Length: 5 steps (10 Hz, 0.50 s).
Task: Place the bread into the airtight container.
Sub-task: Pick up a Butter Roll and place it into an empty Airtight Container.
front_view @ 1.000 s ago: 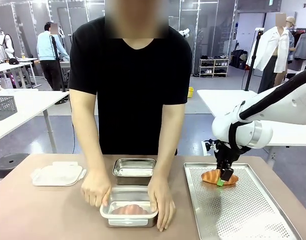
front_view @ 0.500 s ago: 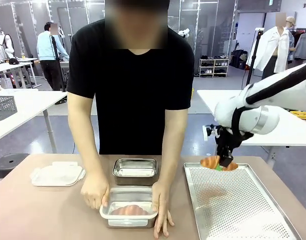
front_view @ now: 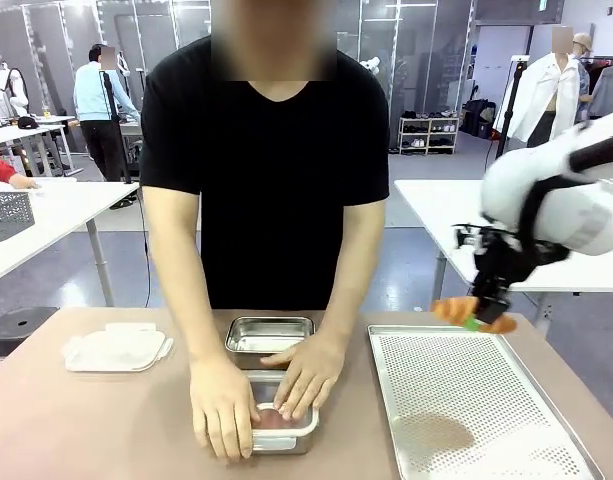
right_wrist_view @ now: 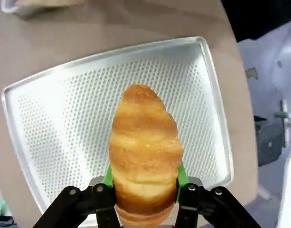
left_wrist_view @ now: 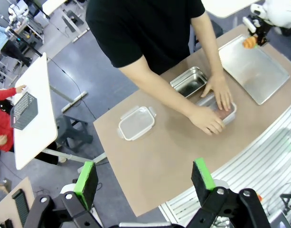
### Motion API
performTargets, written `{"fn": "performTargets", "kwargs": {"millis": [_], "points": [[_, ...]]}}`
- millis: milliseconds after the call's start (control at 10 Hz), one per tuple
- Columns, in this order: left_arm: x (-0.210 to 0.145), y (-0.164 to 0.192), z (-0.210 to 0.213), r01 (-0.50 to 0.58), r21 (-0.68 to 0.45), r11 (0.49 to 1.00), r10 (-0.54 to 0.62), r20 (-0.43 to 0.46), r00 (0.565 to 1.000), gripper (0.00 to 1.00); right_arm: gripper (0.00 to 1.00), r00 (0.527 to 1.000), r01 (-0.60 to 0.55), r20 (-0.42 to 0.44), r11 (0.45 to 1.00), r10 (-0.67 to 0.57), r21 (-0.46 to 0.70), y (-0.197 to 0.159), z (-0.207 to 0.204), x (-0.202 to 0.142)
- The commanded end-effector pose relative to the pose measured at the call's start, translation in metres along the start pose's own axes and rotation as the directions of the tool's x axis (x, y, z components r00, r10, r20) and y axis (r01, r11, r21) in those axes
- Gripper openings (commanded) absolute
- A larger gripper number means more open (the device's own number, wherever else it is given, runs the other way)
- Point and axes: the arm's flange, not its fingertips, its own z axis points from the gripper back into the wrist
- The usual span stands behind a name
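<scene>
A golden croissant-shaped bread [front_view: 475,314] hangs in the air above the far right corner of the perforated metal tray [front_view: 456,420], with my right gripper [front_view: 478,318] shut on it. The right wrist view shows the same bread [right_wrist_view: 144,152] clamped between the green pads, with the tray [right_wrist_view: 64,118] below. The airtight container [front_view: 289,433] stands at the table's front middle with both of the person's hands [front_view: 226,405] laid over it, and something pinkish inside is mostly covered. My left gripper [left_wrist_view: 144,178] hovers open, high over the table's near side.
An empty steel tub [front_view: 270,335] stands just behind the container. A translucent lid [front_view: 116,350] lies at the table's left. The person stands close at the far edge, arms reaching down over the middle.
My right gripper has lifted the bread off the tray and carried it up and to the right. The person's hands have moved from the container's sides onto its top.
</scene>
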Motion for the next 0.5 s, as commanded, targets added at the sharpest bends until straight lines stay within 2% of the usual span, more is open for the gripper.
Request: {"fn": "performTargets", "kwargs": {"millis": [0, 100, 200, 400], "points": [[-0.003, -0.006, 0.009, 0.003, -0.002, 1.0, -0.003, 0.023, 1.0, 1.0, 0.52, 0.988, 0.107, 0.132, 0.98, -0.085, -0.166, 0.082, 0.082, -0.096], [-0.003, -0.006, 0.009, 0.003, -0.002, 1.0, -0.003, 0.023, 1.0, 1.0, 0.52, 0.976, 0.19, 0.149, 0.95, -0.157, -0.248, 0.124, 0.114, -0.13], [-0.003, -0.006, 0.009, 0.003, -0.002, 1.0, -0.003, 0.023, 1.0, 1.0, 0.52, 0.968, 0.233, 0.169, 0.92, -0.187, -0.315, 0.156, 0.134, -0.149], [-0.003, -0.006, 0.009, 0.003, -0.002, 1.0, -0.003, 0.023, 1.0, 1.0, 0.52, 0.943, 0.311, 0.23, 0.882, -0.241, -0.352, 0.19, 0.147, -0.175]]}}
